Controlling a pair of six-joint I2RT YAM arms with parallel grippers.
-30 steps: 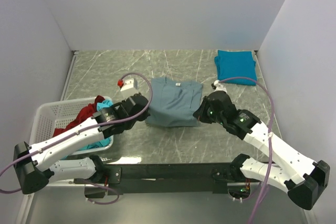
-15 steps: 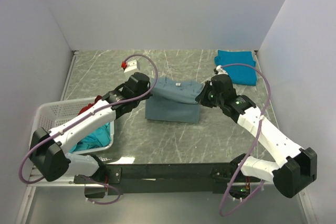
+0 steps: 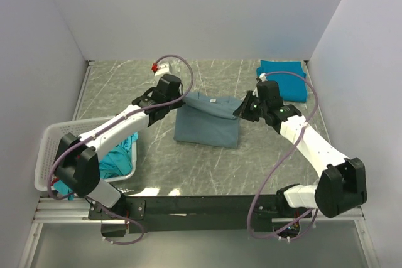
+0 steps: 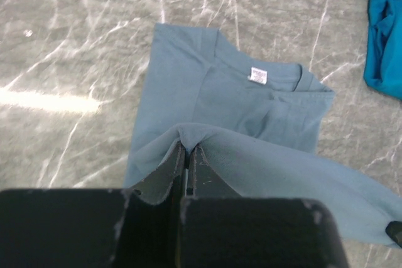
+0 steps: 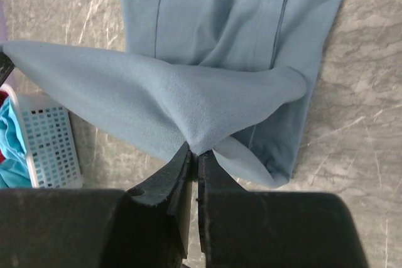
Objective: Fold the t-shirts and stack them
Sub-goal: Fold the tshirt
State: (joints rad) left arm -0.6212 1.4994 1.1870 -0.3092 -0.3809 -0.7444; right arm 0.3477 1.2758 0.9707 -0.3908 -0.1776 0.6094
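Out in the middle of the grey marbled tabletop sits the big grey-blue t-shirt, sleeves already tucked in so it's a long strip, collar end toward the back wall. Both arms have its near hem lifted and stretched between them, which I'd guess is so they can carry it up over the collar half and fold the strip in two. Off at the left edge is the white laundry basket with a turquoise shirt bunched inside, well apart from the action. The teal shirt lies folded in the far right corner, so that looks like where the stack goes. Now the grips: the left fingers are clenched on a little peak of the hem at its left corner, and the right fingers are pinched tight on the opposite corner, cloth draping away from both. The overhead view only gives you the arms meeting the shirt, you can't really see the pinch from up there. The wrist cameras show that plainly, and the left one also picks out the small white label inside the collar, which is just a speck from above.
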